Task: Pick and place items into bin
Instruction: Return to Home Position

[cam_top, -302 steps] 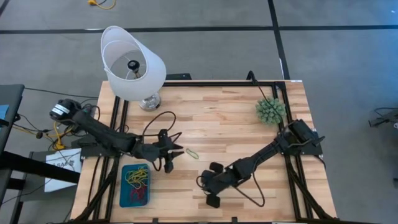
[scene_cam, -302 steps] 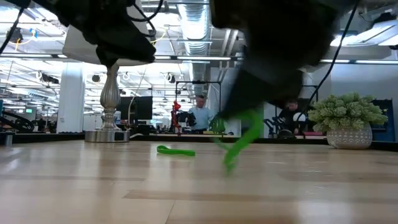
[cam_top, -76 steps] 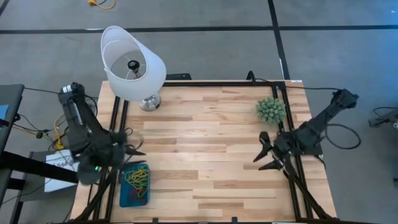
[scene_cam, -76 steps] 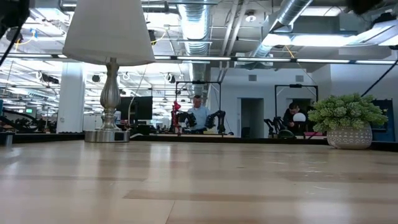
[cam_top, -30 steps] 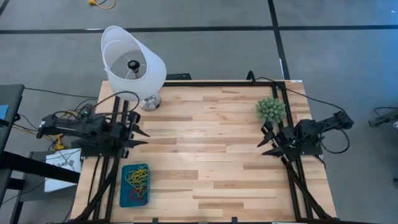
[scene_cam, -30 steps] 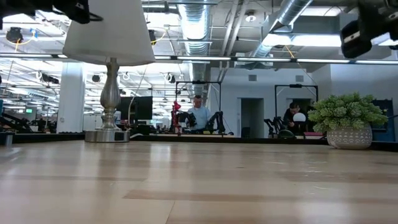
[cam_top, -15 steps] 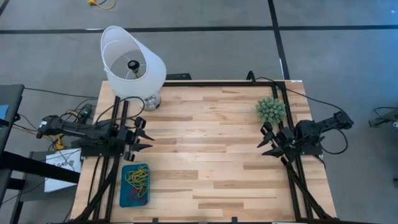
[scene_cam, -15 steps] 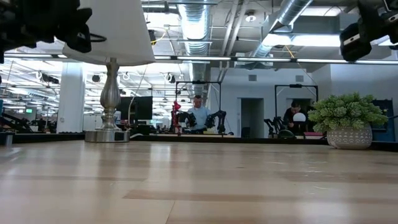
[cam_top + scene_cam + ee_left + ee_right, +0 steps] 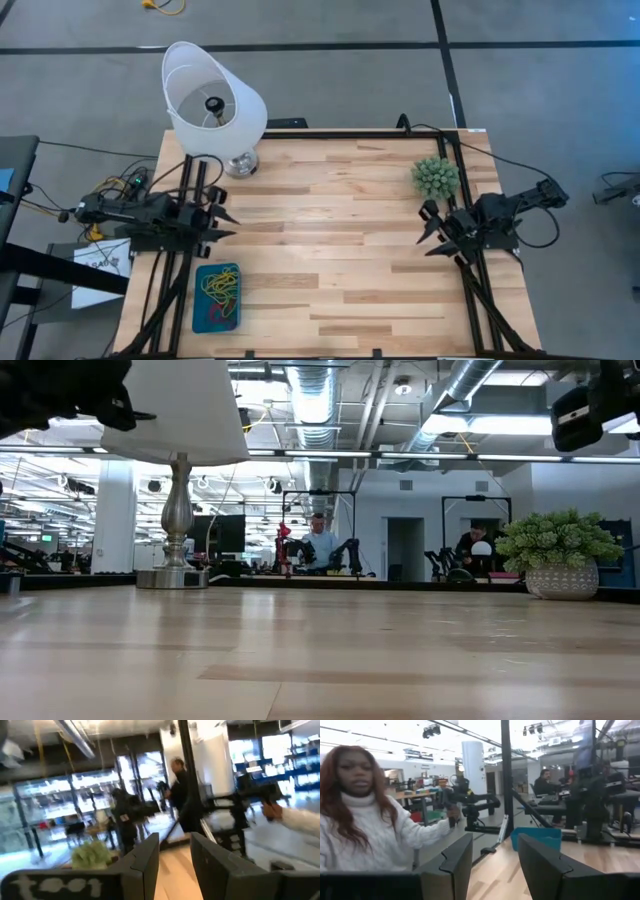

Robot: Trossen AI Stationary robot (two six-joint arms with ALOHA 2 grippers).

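At opposite worktop (image 9: 340, 230) edges, left claw (image 9: 228, 225) and right claw (image 9: 427, 240) hung part open, empty; folding home, the left arm (image 9: 140, 213) might clip the lamp base (image 9: 240, 165) close by.

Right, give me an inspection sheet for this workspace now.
Surface: wooden table, no loose bands seen on it.
Job's things: rubber bands piled in the blue bin, at the left edge, opposite end from the lamp.
Clutter: white lamp at a left corner; spiky green plant near the right edge.
Hands: left hand open, empty, at the left edge; right hand open, empty, beside the plant.
Cables: black cable looping over the left arm; second cable trailing to the right arm.
Surroundings: person in a white sweater beyond the table; more people farther back.
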